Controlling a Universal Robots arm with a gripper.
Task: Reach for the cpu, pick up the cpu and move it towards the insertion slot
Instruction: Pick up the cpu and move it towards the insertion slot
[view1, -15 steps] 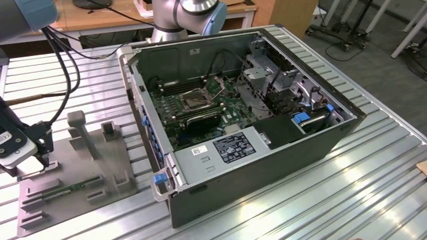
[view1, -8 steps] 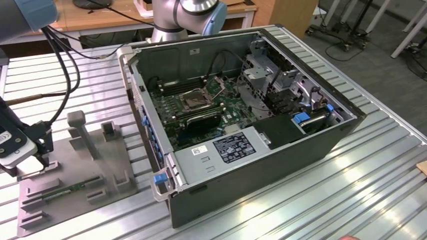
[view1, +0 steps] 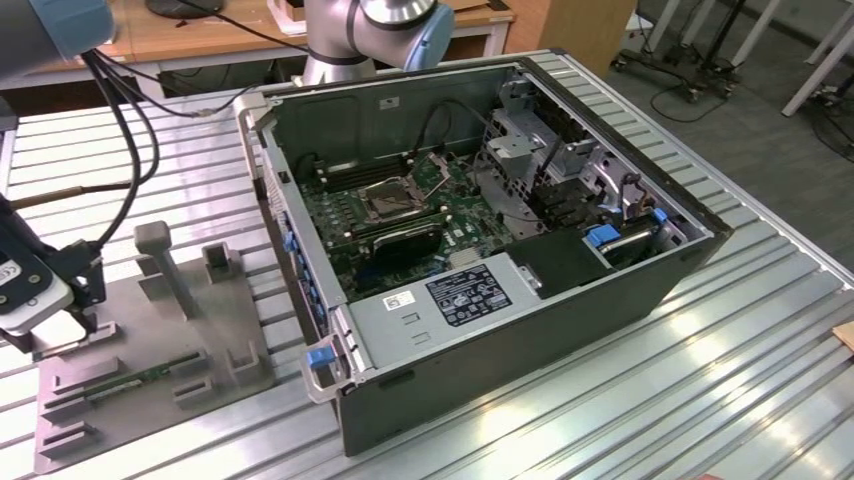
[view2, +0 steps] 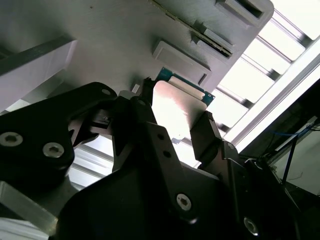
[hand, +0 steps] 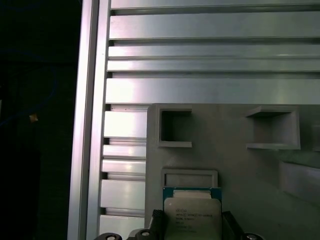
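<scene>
Silvery cpu (hand: 192, 210) sits clamped by the tool (hand: 192, 225), lower centre. I judge this the pick-up step; carrying to the distant insertion slot (view1: 395, 203) calls for a level lift.

Bright glare on the cpu (view2: 172, 112), dim foreground

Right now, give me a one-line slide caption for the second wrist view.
Gripper clasping the cpu by two opposite edges, over the grey fixture plate.

Ribbed metal table (view1: 747, 400), wooden desk (view1: 200, 40), grey floor (view1: 747, 110)
</scene>
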